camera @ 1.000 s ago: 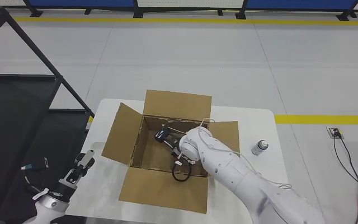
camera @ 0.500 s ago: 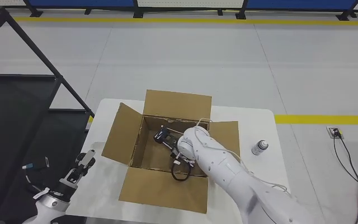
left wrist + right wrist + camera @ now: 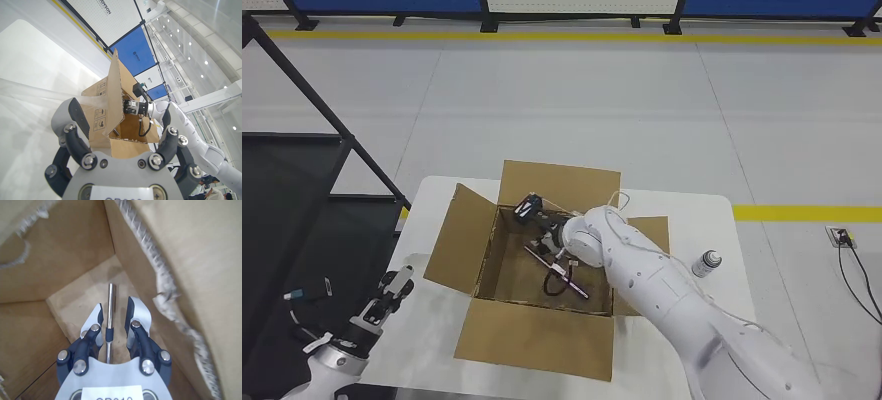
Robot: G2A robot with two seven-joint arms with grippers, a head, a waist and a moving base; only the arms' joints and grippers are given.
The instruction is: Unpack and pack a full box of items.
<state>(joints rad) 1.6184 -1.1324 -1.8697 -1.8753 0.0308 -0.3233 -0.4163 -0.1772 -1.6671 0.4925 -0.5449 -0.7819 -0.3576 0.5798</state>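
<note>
Straddling a shiny metal rod with a black band (image 3: 112,294) inside the open brown cardboard box (image 3: 542,340), the right gripper (image 3: 115,303) stands half-open, not touching it; the left gripper (image 3: 121,108) gapes wide, empty.

An open cardboard box (image 3: 532,340), flaps spread, holds a shiny metal rod (image 3: 111,302) with a black band.

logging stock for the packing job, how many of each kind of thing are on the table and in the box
box: 1
rod, in the box: 1
can, on the table beside the box: 1
total: 3
</note>
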